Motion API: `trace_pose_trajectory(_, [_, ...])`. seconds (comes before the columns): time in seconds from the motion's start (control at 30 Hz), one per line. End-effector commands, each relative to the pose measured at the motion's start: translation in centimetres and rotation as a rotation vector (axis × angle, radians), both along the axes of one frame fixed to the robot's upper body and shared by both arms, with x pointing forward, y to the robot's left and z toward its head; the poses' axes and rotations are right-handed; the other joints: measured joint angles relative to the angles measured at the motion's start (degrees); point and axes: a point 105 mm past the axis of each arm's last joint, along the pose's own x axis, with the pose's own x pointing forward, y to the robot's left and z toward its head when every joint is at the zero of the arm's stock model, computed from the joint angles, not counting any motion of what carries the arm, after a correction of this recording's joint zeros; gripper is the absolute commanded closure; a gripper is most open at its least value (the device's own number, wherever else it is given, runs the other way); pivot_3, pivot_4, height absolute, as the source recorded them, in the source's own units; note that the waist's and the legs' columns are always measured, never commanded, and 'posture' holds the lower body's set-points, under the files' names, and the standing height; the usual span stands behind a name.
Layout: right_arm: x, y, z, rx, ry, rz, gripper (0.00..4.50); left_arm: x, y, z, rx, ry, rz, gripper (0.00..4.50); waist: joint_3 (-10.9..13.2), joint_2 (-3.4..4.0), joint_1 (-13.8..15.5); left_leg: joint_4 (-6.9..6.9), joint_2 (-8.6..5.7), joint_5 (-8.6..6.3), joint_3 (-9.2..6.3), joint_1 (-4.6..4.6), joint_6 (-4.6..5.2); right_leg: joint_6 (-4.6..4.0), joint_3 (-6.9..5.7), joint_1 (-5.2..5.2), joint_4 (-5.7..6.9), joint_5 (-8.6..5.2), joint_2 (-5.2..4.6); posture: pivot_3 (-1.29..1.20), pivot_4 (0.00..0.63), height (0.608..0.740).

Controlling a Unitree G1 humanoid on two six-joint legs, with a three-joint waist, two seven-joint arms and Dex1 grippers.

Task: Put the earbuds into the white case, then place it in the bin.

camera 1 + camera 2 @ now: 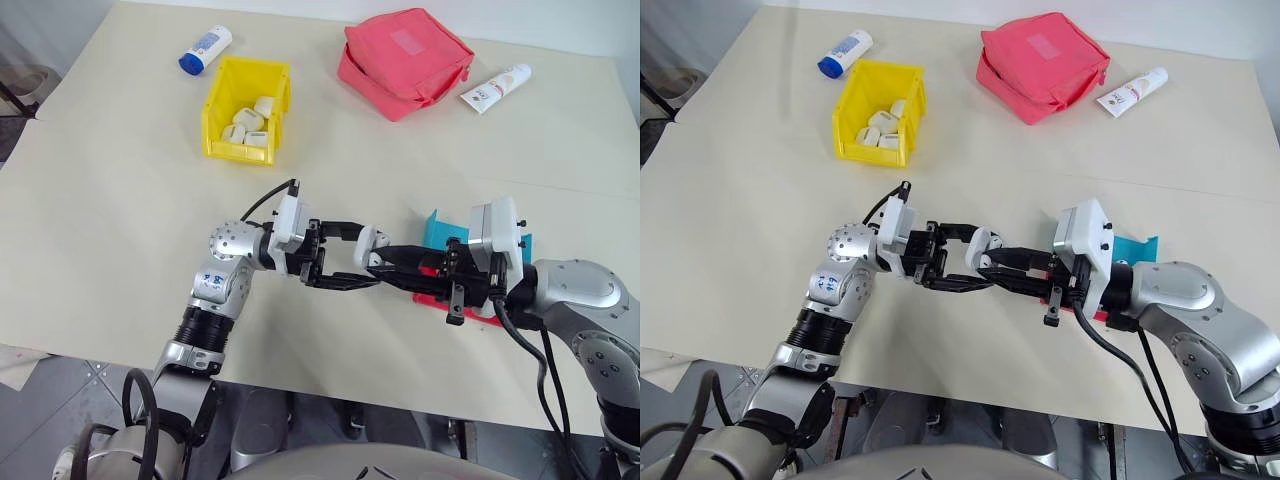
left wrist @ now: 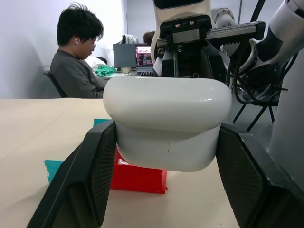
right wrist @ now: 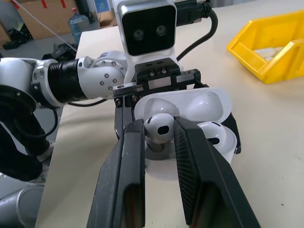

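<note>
L gripper [image 1: 352, 258] clamps white case [image 3: 190, 128] (lid open); R gripper [image 3: 159, 142] pinches earbud [image 3: 159, 127] over it.

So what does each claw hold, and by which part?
Left claw: the open white case, by its body's sides. Right claw: an earbud, gripped by its head.

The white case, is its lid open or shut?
Open: the white case has its lid tipped back, with an earbud above its socket.
</note>
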Motion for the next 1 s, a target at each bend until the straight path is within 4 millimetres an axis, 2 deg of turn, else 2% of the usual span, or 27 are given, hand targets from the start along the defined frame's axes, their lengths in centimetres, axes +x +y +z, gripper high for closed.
trace_pose_trajectory(0.03, [1.4,-2.0,-2.4,-0.104,0.079,-0.122,3.25,-0.9,0.1,3.0,-0.097,-0.123,-0.052,1.71,0.0,0.0,-0.01,0.0,0.0,0.0,0.0,0.0,0.0,0.0,0.0,0.0,0.0,0.0,0.0,0.0,0.15,0.74])
trace_pose_trajectory(0.13, [1.4,-1.6,-1.5,-0.092,0.037,-0.109,2.41,-0.8,0.1,2.8,-0.089,-0.121,-0.051,1.71,0.0,0.0,-0.01,0.0,0.02,0.0,0.0,0.01,0.0,0.0,-0.01,0.0,0.0,0.0,0.01,0.0,0.15,0.74])
trace_pose_trajectory(0.43, [1.3,-1.4,0.6,-0.094,-0.033,-0.089,2.41,-0.2,0.5,2.1,-0.061,-0.104,-0.025,1.71,0.0,0.0,-0.02,0.0,0.01,0.0,0.0,0.01,0.0,0.0,-0.01,0.0,0.01,0.0,0.0,0.0,0.15,0.74])
trace_pose_trajectory(0.57, [1.5,-2.3,1.1,-0.126,-0.049,-0.12,2.41,0.3,0.6,1.7,-0.035,-0.102,-0.004,1.71,0.01,-0.01,0.37,0.01,-0.01,0.0,-0.01,0.0,0.0,0.0,-0.02,0.0,0.0,0.0,-0.01,0.0,0.15,0.74])
trace_pose_trajectory(0.7, [2.2,-4.0,1.4,-0.212,-0.072,-0.187,2.41,0.8,0.5,1.4,0.013,-0.114,0.009,1.71,0.01,-0.01,0.75,0.0,0.0,-0.01,0.0,0.0,0.01,0.0,-0.01,0.0,-0.02,0.0,0.0,0.0,0.15,0.74])
trace_pose_trajectory(0.8, [2.3,-4.5,1.9,-0.266,-0.076,-0.209,3.06,1.0,0.1,1.7,0.04,-0.134,0.015,1.71,0.01,-0.01,0.9,0.0,0.0,-0.01,0.01,0.0,0.01,0.0,-0.01,0.0,-0.02,0.0,0.0,0.0,0.15,0.74])
trace_pose_trajectory(0.93, [2.2,-4.2,3.4,-0.288,-0.104,-0.219,4.41,1.6,-0.8,1.8,0.085,-0.165,0.048,1.71,0.01,-0.01,1.1,0.01,0.01,0.0,0.01,0.0,0.01,0.0,-0.01,-0.01,-0.01,0.0,0.01,0.0,0.15,0.74])
trace_pose_trajectory(1.0, [2.1,-3.6,4.1,-0.294,-0.113,-0.209,4.46,1.8,-1.0,1.7,0.101,-0.175,0.058,1.71,0.01,-0.01,1.06,0.01,0.01,0.0,0.01,0.0,0.01,0.0,-0.01,0.0,-0.01,0.0,0.01,0.0,0.15,0.74])
